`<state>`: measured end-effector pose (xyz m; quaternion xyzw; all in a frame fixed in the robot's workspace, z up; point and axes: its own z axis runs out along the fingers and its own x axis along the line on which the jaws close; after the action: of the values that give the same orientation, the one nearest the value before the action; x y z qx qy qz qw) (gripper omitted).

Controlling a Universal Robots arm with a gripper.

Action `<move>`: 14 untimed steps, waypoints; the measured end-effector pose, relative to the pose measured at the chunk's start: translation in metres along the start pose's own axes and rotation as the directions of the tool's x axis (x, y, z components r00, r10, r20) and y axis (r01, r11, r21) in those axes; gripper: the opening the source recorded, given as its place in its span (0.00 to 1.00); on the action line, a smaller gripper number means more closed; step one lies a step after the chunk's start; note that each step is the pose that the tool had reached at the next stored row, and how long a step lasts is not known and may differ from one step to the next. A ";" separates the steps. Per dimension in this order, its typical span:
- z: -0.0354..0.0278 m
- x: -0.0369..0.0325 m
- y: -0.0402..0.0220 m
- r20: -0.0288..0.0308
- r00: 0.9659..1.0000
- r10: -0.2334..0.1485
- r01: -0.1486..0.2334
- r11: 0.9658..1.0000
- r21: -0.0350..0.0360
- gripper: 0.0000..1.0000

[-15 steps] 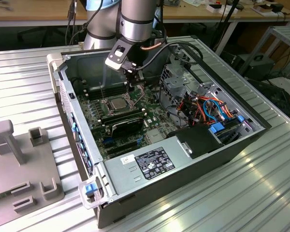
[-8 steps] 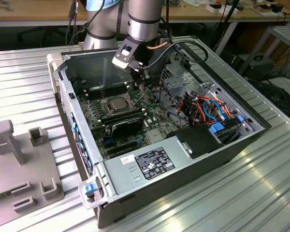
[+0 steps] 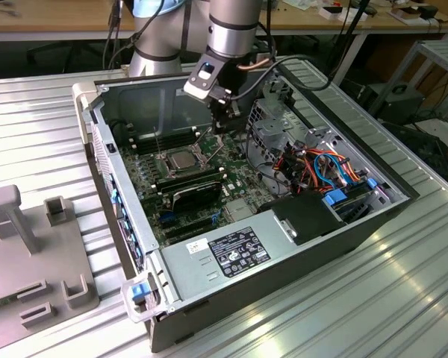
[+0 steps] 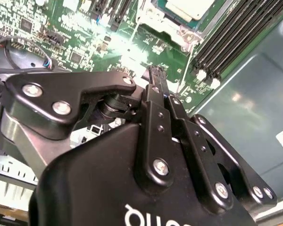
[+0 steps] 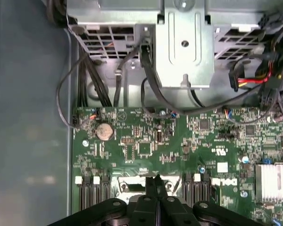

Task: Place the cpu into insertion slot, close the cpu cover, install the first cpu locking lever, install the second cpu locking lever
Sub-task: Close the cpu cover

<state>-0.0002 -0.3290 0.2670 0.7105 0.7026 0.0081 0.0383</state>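
Ribbed grey metal sheets form the table (image 3: pixel 403 298) in the exterior view, and an open computer case (image 3: pixel 127 224) is laid flat on it. The cpu (image 3: pixel 181 158) is seen lying flat in the insertion slot (image 3: pixel 163 167), near the middle of the board. The gripper (image 3: pixel 222 123) is held just past the slot's far corner, toward the exterior view's right. A thin bright rod (image 3: pixel 158 143) is stood up beside the slot. It is judged to be 1 of the 2 locking levers, so a lever step seems to be in hand. To do that well, the rod should be moved slowly and kept off the chip.

In the second wrist view, the gripper's (image 4: pixel 156 77) 2 black fingers (image 4: pixel 153 113) are pressed together, and nothing is seen between them. The cpu (image 4: pixel 186 5) is shown with a dull, smooth, square top. A shiny frame (image 4: pixel 153 23) of thin metal is wrapped around it. Whether it is the cpu cover or the slot's rim cannot be told. Long black memory slots (image 4: pixel 231 37) are lined up beside it.

In the first wrist view, the gripper (image 5: pixel 156 180) is held over the shiny frame (image 5: pixel 127 186). The green board (image 5: pixel 146 141) is dotted with tiny parts. A round coin battery (image 5: pixel 104 131), looping black cables (image 5: pixel 85 80) and a holed metal cage (image 5: pixel 184 42) are seen further off.
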 end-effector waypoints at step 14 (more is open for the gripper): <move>0.0158 0.0018 0.0262 0.000 1.000 -0.001 0.001 1.000 0.021 0.11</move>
<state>0.0270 -0.3282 0.2529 0.7105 0.7030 0.0008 0.0309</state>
